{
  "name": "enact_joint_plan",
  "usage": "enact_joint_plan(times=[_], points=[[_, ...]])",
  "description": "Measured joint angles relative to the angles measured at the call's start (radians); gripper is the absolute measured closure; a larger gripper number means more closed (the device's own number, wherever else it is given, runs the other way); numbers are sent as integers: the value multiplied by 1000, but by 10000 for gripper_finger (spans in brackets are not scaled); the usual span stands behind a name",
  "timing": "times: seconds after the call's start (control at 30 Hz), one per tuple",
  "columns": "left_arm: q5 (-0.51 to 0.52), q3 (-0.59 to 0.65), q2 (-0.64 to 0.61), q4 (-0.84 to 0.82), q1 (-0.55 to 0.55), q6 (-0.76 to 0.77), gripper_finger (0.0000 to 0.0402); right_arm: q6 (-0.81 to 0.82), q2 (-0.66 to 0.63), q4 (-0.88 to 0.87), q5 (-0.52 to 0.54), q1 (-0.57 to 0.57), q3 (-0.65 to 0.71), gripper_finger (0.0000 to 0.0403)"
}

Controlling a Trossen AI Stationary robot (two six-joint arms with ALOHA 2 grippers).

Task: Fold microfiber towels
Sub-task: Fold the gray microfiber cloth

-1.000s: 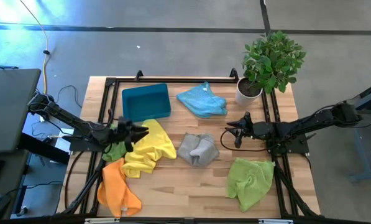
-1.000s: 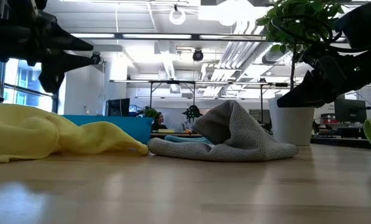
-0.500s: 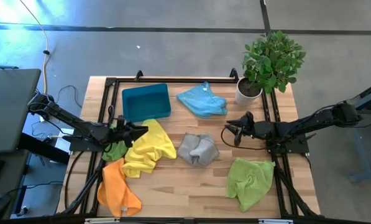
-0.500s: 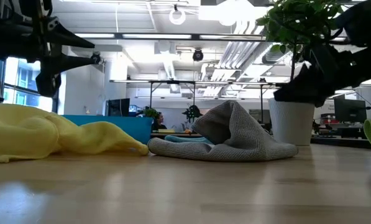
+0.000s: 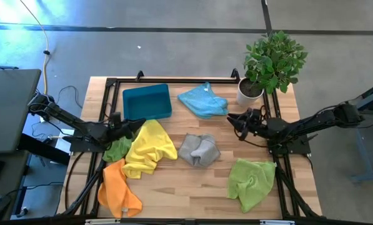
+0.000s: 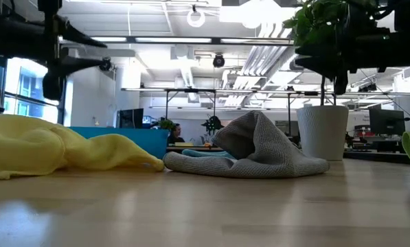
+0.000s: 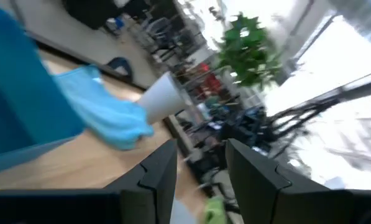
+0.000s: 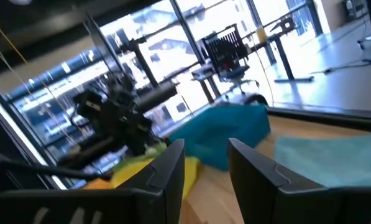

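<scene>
Six towels lay crumpled mid-frame in the high view: yellow (image 5: 150, 147), orange (image 5: 117, 187), grey (image 5: 198, 150), blue (image 5: 203, 100), two green (image 5: 252, 181). Left gripper (image 5: 136, 125) and right gripper (image 5: 235, 121) hovered, fingers parted, holding nothing.

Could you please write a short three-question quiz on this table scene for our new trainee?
1. True or false: the grey towel lies inside the teal tray.
2. Which towel lies nearest the potted plant? A) orange towel B) light blue towel C) yellow towel
3. Fill in: both the left gripper and the right gripper hang above the table, open and holding ____.

Key: 1 false, it lies on the bare wood at mid-table; 2 B; 3 nothing.
</scene>
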State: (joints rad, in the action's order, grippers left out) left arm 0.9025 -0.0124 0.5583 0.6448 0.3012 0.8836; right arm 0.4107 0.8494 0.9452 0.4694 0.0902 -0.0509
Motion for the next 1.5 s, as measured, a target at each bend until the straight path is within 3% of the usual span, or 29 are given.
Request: enact_joint_plan(times=[0.17, 0.3, 0.4, 0.53, 0.7, 0.83, 1.0, 1.3, 1.5], points=[[-68, -4, 0, 146, 0, -172, 273, 0, 0, 79, 9, -7, 0, 289], [-144, -47, 0, 170, 0, -305, 273, 0, 0, 170, 9, -26, -13, 289], [-205, -93, 4, 169, 0, -403, 273, -28, 1, 130, -27, -39, -73, 289], [-235, -164, 23, 168, 0, -522, 273, -98, 12, -124, -59, -51, -212, 289], [-237, -245, 74, 157, -1, -607, 273, -98, 48, -661, -59, -64, -442, 289], [-238, -324, 139, 54, -23, -598, 273, -97, 103, -983, -63, -64, -608, 289], [-267, -448, 239, -190, -76, -503, 273, -36, 191, -1165, -138, -64, -739, 289], [-504, -658, 411, -565, -217, -366, 273, 117, 360, -1215, -182, -64, -814, 289], [-664, -712, 492, -684, -275, -310, 273, 289, 463, -1210, -264, -55, -814, 289]])
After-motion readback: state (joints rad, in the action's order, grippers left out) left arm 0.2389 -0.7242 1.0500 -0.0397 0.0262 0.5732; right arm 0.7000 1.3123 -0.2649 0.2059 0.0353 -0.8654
